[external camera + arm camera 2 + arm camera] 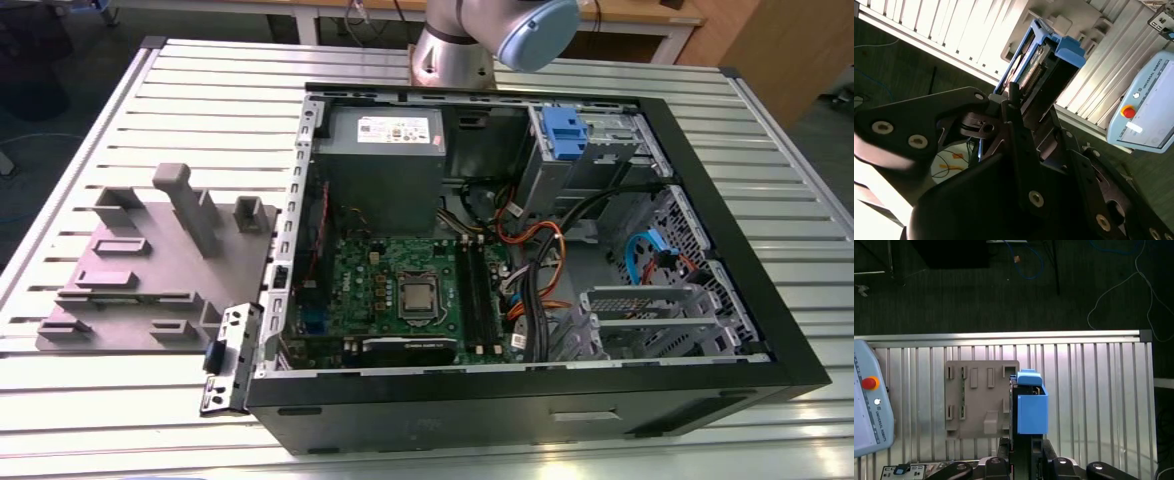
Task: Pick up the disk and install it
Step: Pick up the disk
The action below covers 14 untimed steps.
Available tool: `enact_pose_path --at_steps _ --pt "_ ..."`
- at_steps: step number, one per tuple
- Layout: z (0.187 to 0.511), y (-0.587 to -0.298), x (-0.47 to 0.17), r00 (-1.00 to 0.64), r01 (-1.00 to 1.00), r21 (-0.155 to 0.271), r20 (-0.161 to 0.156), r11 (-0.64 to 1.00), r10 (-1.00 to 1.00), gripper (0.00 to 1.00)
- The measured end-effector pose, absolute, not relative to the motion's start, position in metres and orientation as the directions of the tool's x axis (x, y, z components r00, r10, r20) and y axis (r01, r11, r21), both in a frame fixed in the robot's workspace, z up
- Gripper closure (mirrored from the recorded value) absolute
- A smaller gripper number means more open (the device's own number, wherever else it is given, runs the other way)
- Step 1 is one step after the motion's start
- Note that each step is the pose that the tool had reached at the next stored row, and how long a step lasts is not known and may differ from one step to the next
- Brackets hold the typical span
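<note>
Gripper (1021, 447) looks clamped on the disk (1031, 412), held edge-on over the slatted table (1094, 390) by the grey fixture (976, 405). Open PC case (534, 395) holds motherboard (400, 290), power supply (380, 160), 1 blue bracket (563, 135).

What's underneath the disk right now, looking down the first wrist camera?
Below the disk are one edge of the grey fixture plate and the slatted table. The disk covers the strip of plate and slats directly beneath it, so that strip cannot be checked.
</note>
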<state>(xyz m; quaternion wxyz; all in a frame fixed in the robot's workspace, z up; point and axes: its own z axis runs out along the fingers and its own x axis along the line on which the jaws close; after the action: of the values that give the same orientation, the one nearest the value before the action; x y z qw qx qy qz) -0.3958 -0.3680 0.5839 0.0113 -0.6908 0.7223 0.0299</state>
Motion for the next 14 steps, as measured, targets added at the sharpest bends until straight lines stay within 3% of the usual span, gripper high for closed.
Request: enact_pose_path --at_steps 14 --pt "0.584 -0.368 -0.366 -0.045 -0.999 0.028 -0.058 0.044 -0.997 0.65"
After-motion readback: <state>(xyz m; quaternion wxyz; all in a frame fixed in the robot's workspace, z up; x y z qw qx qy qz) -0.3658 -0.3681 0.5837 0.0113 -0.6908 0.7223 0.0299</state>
